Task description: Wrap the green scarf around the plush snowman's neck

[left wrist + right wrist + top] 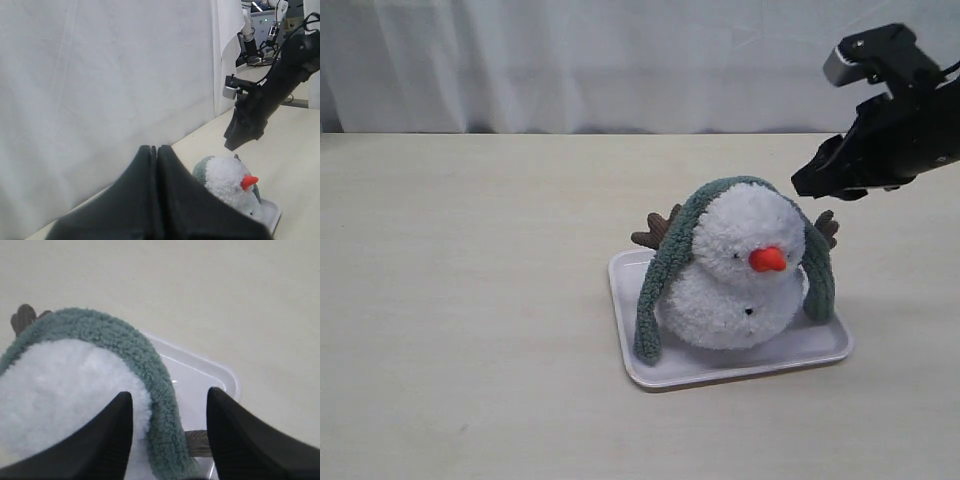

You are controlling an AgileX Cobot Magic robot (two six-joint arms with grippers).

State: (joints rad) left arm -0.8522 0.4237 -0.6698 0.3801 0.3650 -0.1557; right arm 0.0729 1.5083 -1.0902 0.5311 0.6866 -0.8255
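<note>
One snowman point(745, 285) sits on one tray point(820, 348); one fuzzy green scarf point(660, 275) lies over its head, ends hanging at three and nine o'clock. My right hand point(802, 184) is spread, my left hand point(156, 151) pressed together.

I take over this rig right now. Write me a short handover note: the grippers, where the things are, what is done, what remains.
Left gripper: shut, empty, clear of the snowman.
Right gripper: open, empty, in the air close beside the head.
Plush snowman sits on the white tray. Green scarf lies over the top of the head, one end hanging down each side.
Done: scarf draped on the snowman.
Left: bring it down to the neck and wrap the ends around.
</note>
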